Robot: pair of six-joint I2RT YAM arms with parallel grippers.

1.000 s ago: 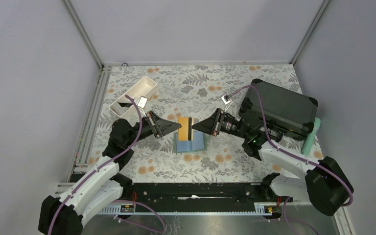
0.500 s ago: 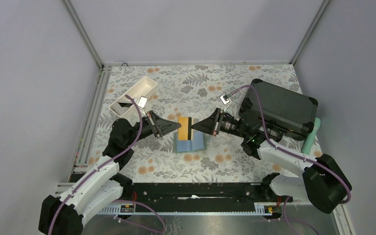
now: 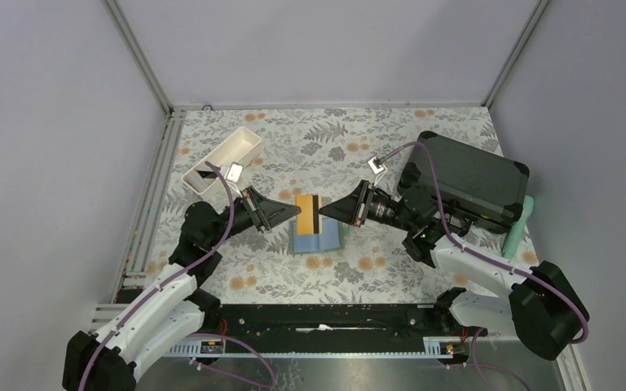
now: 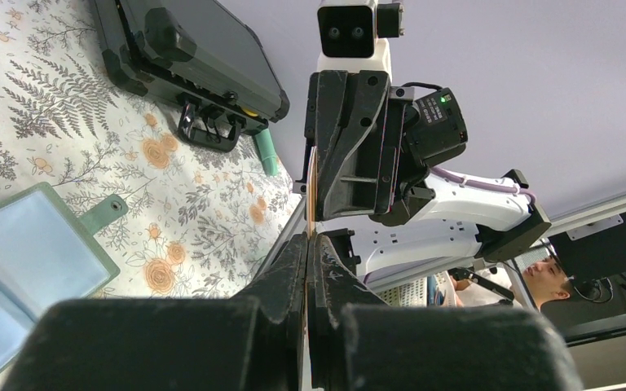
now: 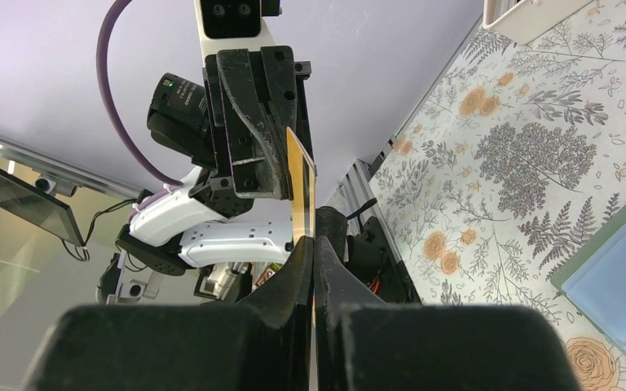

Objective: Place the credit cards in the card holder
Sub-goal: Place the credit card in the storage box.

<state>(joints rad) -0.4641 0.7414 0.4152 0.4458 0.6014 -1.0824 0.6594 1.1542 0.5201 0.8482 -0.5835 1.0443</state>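
A gold-orange credit card (image 3: 307, 213) with a dark stripe hangs in the air well above the open sage-green card holder (image 3: 323, 241), whose pale blue pockets face up on the floral cloth. My left gripper (image 3: 297, 214) is shut on the card's left edge. From the opposite side my right gripper (image 3: 324, 213) is shut on its right edge. In the left wrist view the card (image 4: 310, 191) runs edge-on from my left gripper (image 4: 308, 241) up to the right fingers (image 4: 350, 147). In the right wrist view the card (image 5: 300, 183) rises from my right gripper (image 5: 314, 244).
A large black hard case (image 3: 465, 179) lies at the right, close behind the right arm. A white oblong tray (image 3: 224, 159) stands at the back left. A pale green cylinder (image 3: 518, 228) lies beside the case. Metal frame rails border the cloth.
The right gripper's jaws have closed onto the card's right edge. The left arm's elbow has shifted slightly; the card stays in place above the holder.
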